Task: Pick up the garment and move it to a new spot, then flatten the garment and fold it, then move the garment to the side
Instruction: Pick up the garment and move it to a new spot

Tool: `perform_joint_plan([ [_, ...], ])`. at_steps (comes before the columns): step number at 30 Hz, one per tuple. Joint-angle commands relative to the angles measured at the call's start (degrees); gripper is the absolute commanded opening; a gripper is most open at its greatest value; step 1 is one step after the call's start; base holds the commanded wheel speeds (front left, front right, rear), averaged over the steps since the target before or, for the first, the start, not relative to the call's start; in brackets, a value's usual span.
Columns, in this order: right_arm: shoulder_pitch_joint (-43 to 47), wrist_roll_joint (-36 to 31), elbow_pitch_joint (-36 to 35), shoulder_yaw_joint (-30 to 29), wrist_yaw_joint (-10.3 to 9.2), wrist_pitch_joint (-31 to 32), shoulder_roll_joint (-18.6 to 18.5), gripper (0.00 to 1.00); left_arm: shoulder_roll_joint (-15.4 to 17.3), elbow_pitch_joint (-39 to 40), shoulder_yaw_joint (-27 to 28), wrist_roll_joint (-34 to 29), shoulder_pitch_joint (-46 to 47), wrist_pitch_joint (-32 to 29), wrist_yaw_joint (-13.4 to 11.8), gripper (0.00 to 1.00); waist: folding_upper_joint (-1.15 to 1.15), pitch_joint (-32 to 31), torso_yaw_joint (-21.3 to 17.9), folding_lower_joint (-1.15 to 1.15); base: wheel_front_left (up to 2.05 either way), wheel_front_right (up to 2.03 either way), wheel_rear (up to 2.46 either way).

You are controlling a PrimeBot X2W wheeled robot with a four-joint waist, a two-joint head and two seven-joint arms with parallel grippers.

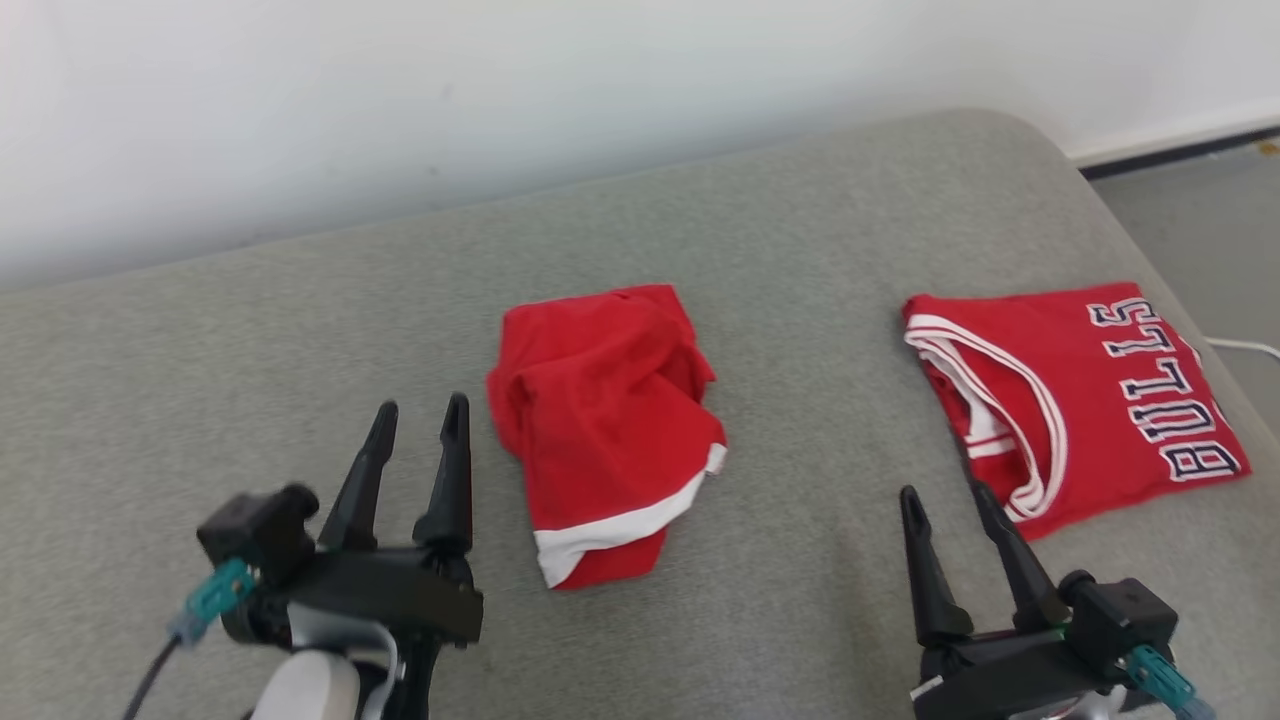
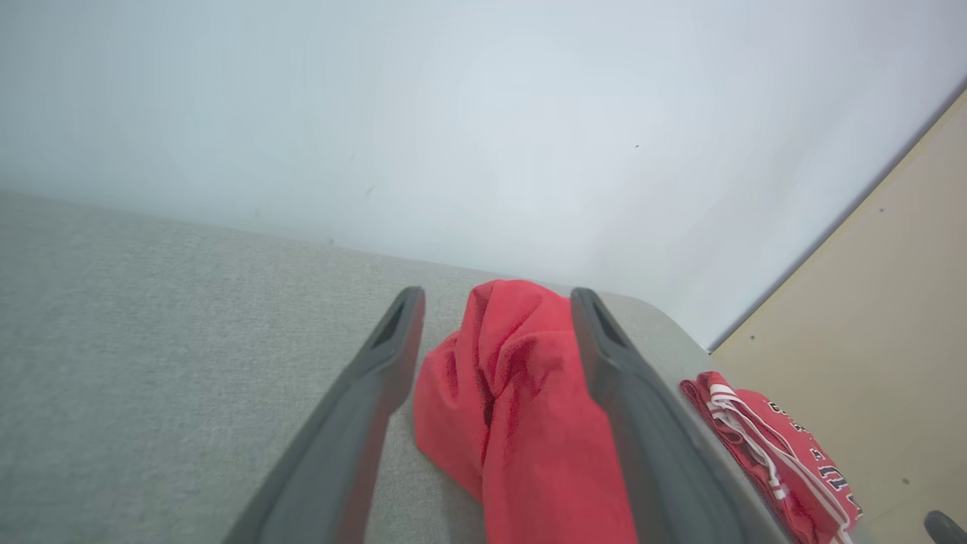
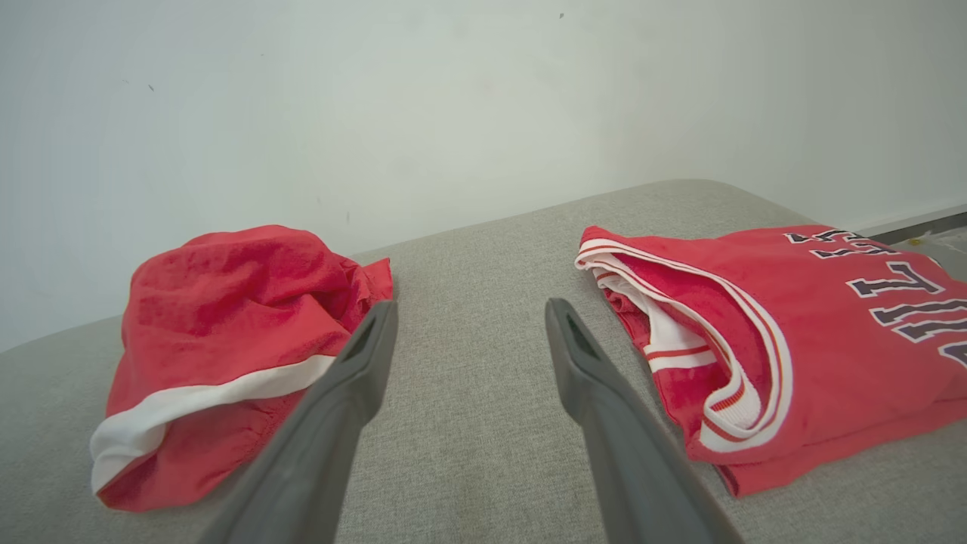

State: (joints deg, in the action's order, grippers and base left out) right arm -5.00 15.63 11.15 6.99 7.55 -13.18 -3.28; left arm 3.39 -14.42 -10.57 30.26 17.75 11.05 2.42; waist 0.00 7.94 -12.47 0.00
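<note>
Hands first: left hand (image 1: 422, 405) hovers at the near side above the gray cushion (image 1: 250, 340), fingers spread and holding nothing, with its tips pointing just past the left edge of the red shorts (image 1: 600, 420). Right hand (image 1: 943, 490) is also spread wide and empty, parked over bare cushion between the shorts and the folded red jersey (image 1: 1090, 400). The shorts are the thing to work on, I reckon. They lie mid-cushion in a rumpled heap, white hem band showing at the near end and cloth bunched up at the far end. The jersey off to the right already looks folded and set aside. My guess is the step in hand is the flattening, though it could just as well be the first pick-up. Either way, the next move needs each hand to pinch an edge or corner of the shorts and pull them apart so the cloth spreads flat. Beyond that it's plain white wall (image 1: 500, 100).
</note>
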Motion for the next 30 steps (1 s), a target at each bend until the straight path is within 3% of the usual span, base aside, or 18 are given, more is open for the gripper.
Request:
perform_joint_plan([
  [1,1.2,-0.5,-0.5,-0.9,-0.12,0.2,-0.3,1.00,0.2,0.8,0.3,-0.9,-2.5,1.6,0.0,1.00,0.00,-2.8,3.9,0.00,0.00,0.00,0.00],
  [7,3.7,-1.1,-1.9,-3.9,-0.12,0.9,-0.4,1.00,1.7,3.3,2.6,-4.9,-9.3,4.0,0.2,1.00,0.00,-4.7,7.4,0.00,0.00,0.00,0.00],
  [15,7.0,-1.7,-2.9,-5.7,-0.12,1.5,-1.0,1.00,0.7,10.3,9.5,-11.6,-19.3,4.1,1.1,1.00,0.00,-6.2,10.8,0.00,0.00,0.00,0.00],
  [30,9.2,-1.5,-2.3,-5.2,-0.13,1.6,-0.4,1.00,-0.3,9.8,14.7,-16.1,-25.8,4.1,3.9,1.00,0.00,-7.2,12.3,0.00,0.00,0.00,0.00],
])
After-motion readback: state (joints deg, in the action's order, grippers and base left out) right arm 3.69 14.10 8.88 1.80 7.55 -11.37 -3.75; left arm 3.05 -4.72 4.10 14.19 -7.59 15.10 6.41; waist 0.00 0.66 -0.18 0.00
